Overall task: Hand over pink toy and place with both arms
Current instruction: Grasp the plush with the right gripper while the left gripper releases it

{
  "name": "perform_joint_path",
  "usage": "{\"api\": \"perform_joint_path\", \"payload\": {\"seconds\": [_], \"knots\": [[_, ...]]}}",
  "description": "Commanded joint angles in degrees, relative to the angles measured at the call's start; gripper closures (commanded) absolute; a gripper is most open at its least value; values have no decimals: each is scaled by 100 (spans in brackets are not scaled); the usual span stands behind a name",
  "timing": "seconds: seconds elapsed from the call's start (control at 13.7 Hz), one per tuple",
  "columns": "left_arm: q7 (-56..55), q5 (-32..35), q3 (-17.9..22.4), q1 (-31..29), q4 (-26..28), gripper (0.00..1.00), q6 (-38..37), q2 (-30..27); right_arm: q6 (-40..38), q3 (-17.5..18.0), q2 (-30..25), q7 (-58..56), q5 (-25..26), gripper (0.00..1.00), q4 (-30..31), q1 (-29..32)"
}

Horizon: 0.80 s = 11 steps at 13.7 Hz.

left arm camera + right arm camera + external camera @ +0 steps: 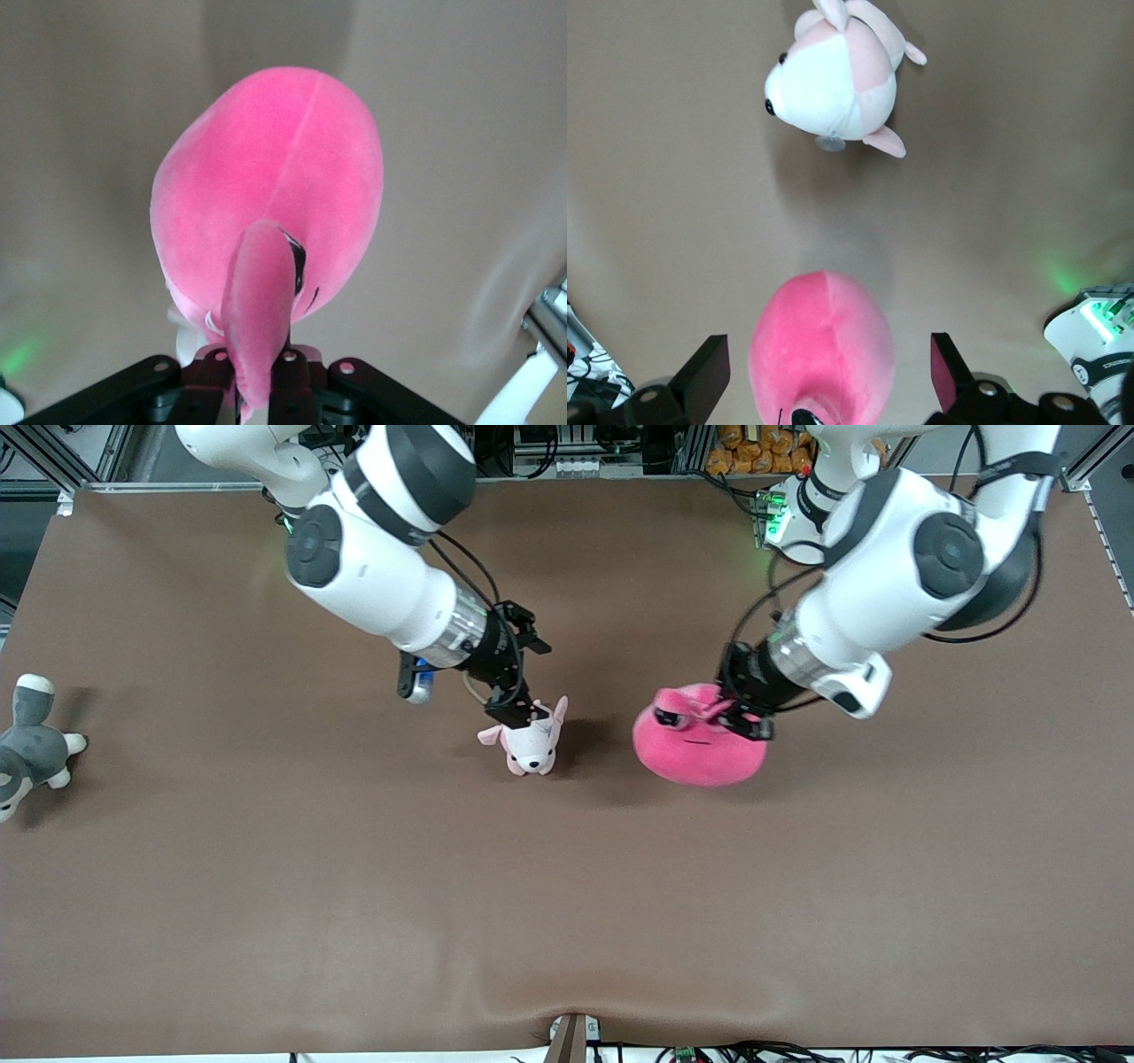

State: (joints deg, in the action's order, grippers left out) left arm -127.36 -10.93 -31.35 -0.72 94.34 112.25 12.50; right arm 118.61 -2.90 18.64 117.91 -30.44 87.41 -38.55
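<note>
Brown table (567, 921) stretches wide between the toys and its near edge. Three plush toys show: one pink toy (700, 748) and one small puppy (530, 748) side by side mid-table with a gap between them, and one grey-and-white animal (31, 748) at the table's edge at the right arm's end. Two arms reach in. The left gripper (742, 713) is clamped on the top of the pink toy; whether the toy rests on the table or hangs just over it I cannot tell. The right gripper (527, 677) hovers over the puppy, spread wide.

From the left wrist, one pink toy (275, 195) fills the middle, a fold of its plush pinched in the left gripper (257, 372), with table (461, 133) all round.

From the right wrist, two toys show: the puppy (833, 84) lying on the table (673, 221), and the pink toy (824, 345) between the right gripper's (828, 381) two spread fingers (704, 372), touching neither.
</note>
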Motion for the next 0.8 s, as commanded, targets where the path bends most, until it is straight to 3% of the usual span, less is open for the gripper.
{"api": "perform_joint_path", "payload": {"seconds": [0.0,0.51,0.58,0.66,0.73], "knots": [[-499,-76,-3,352,-538,100,-80,261,83,-62,104,267,-94,0,-136,-170],[-1062,-15,-3,942,-733,100,-71,279,575,-62,174,1259,-120,0,-145,-390],[-1062,-32,-11,942,-733,100,-71,270,697,-62,166,1270,-120,29,-145,-416],[-1071,-41,-11,942,-733,100,-71,270,768,-62,166,1218,-94,72,-119,-408],[-1097,-50,-11,942,-741,100,-71,262,743,-62,166,1182,-85,100,-75,-408]]}}
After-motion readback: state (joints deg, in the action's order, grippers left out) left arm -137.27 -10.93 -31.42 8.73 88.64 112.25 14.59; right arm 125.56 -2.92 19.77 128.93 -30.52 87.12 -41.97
